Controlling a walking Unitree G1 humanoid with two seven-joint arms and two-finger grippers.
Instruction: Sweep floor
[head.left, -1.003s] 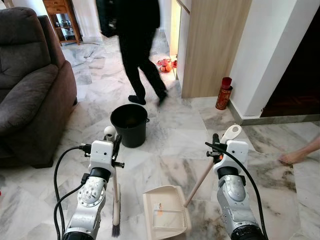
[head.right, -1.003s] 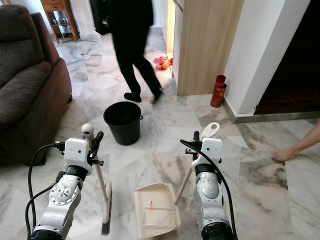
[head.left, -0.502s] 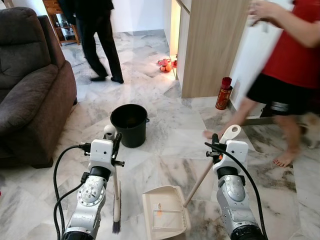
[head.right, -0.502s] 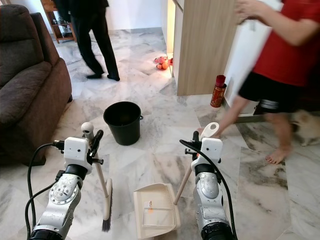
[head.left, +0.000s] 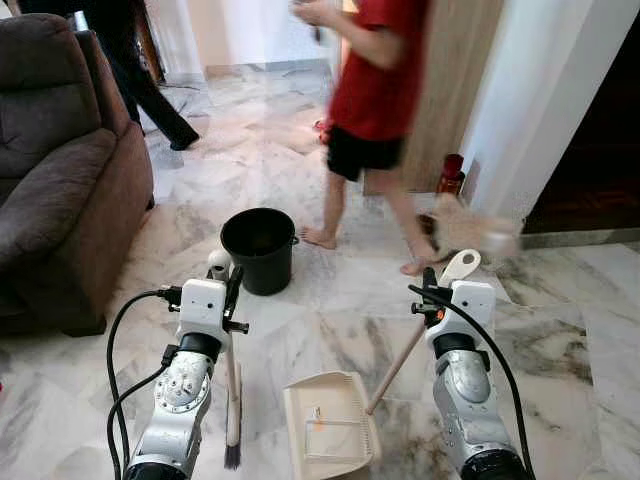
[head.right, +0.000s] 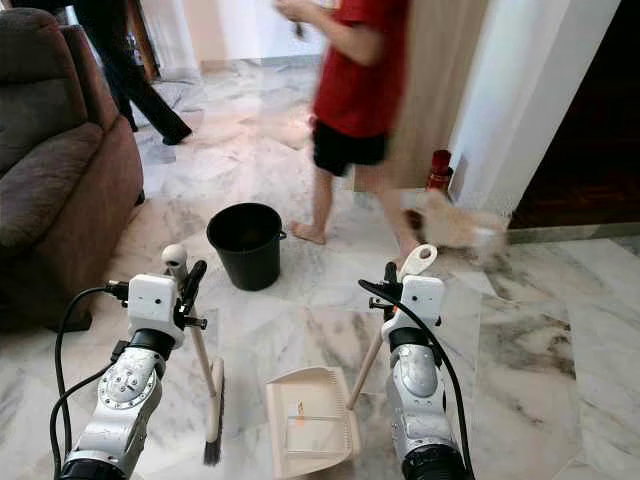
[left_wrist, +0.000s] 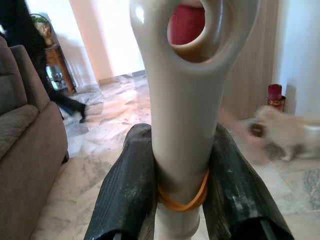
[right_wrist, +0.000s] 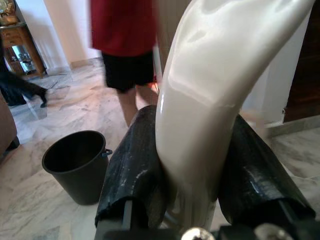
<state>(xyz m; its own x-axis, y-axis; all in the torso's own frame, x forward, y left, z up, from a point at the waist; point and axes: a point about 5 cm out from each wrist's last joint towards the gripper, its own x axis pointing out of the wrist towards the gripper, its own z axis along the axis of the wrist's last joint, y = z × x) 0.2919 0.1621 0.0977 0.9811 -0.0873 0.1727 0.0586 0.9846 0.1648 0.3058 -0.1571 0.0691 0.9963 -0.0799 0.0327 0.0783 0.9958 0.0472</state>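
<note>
The person in the red shirt (head.left: 375, 80) now crosses in front of me, just behind the black bucket (head.left: 259, 248) — a small pale dog (head.left: 465, 228) trails them. The dark-clothed person (head.left: 135, 70) is now further off, beside the sofa (head.left: 60, 170).

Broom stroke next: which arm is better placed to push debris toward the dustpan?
Left. The left gripper is shut on the broom, bristles down on the floor beside the dustpan. The right gripper only steadies the dustpan's handle.
</note>
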